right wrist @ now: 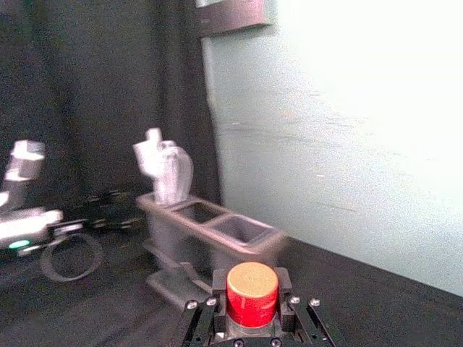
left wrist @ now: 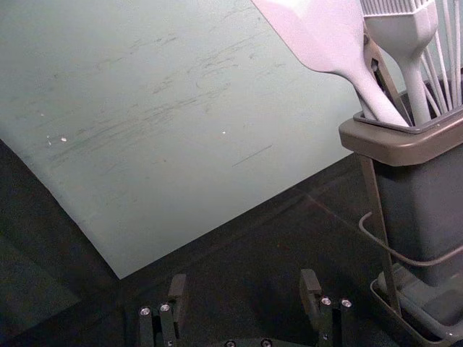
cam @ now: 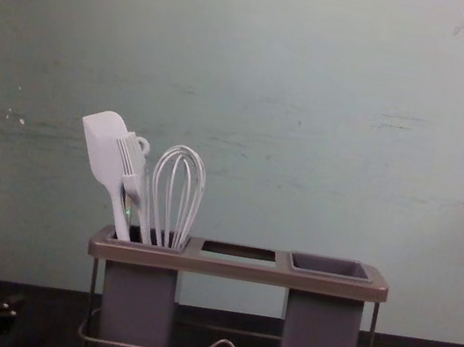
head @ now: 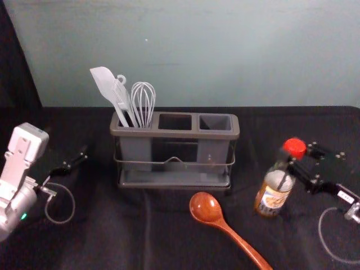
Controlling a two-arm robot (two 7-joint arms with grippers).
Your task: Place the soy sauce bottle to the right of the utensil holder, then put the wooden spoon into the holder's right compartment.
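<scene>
Though smooth, round-capped bottle in right gripper.

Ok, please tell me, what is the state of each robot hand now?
Left hand: open and empty, left of the utensil holder.
Right hand: closed on the soy sauce bottle, below its red cap.

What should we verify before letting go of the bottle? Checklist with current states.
1. Right claw gripping the bottle firmly enough: cannot tell; shut around its neck, below the cap.
2. Bottle right of the holder: ok, gap between them.
3. Bottle's base resting on the table: cannot tell.
4. Spoon clear of bottle and claws: ok, lying in front of the holder.
5. Right compartment free for the spoon: ok, empty.
6. Left claw out of the way: ok, open, left of the holder.
</scene>
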